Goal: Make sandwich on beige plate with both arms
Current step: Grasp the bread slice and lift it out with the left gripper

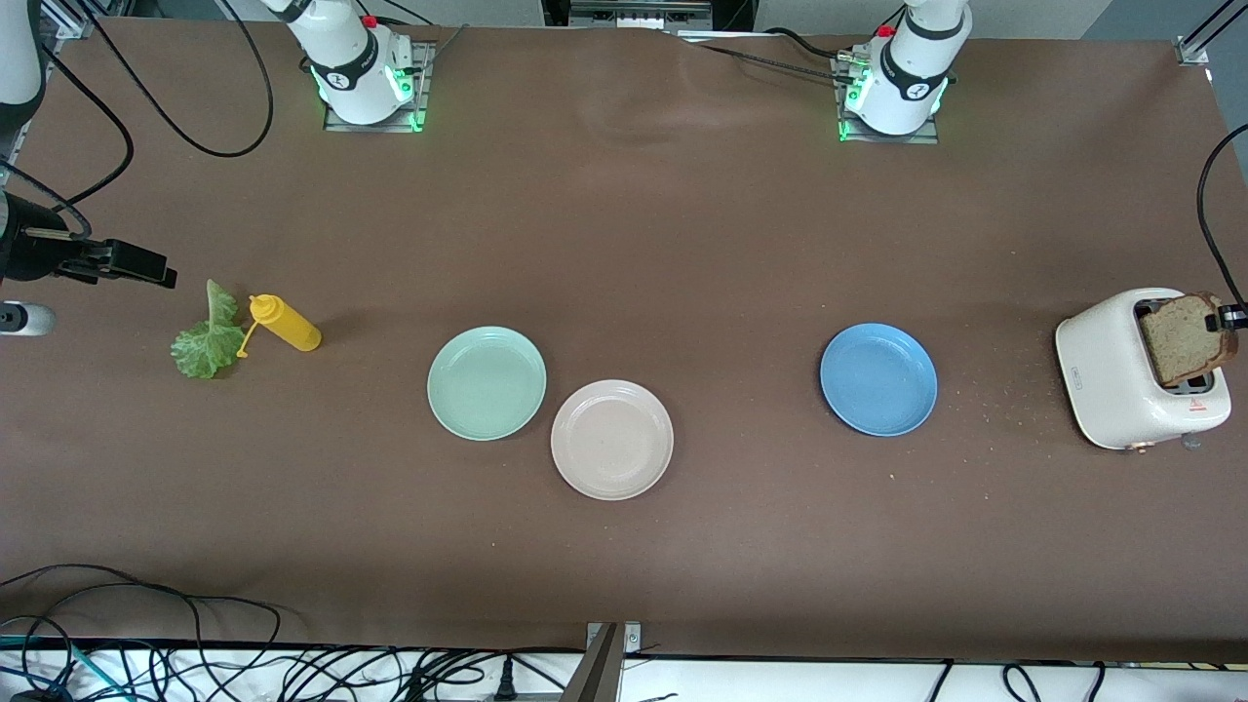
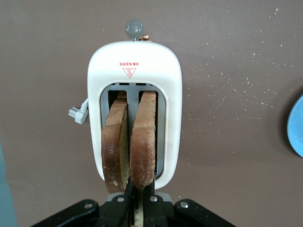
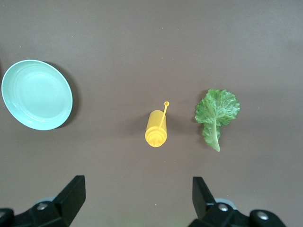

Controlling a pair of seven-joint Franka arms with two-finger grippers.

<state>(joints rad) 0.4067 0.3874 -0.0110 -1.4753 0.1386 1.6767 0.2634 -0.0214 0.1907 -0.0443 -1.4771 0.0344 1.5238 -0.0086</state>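
Observation:
The beige plate [image 1: 611, 439] lies empty near the table's middle. A white toaster [image 1: 1111, 370] stands at the left arm's end and also shows in the left wrist view [image 2: 135, 61]. My left gripper [image 1: 1230, 315] [image 2: 140, 187] is shut on the top edge of one brown bread slice [image 1: 1185, 336] [image 2: 143, 137] that stands partly out of a slot. A second slice [image 2: 116, 142] stands in the other slot. A green lettuce leaf [image 1: 207, 336] [image 3: 217, 113] lies at the right arm's end. My right gripper [image 1: 146, 265] [image 3: 137, 184] is open and empty, up over the table beside the leaf.
A yellow squeeze bottle [image 1: 285, 323] [image 3: 156, 127] stands upright next to the lettuce. A mint-green plate [image 1: 487, 382] [image 3: 37, 94] lies near the beige plate. A blue plate [image 1: 878, 379] [image 2: 296, 125] lies between the beige plate and the toaster. Crumbs are scattered by the toaster.

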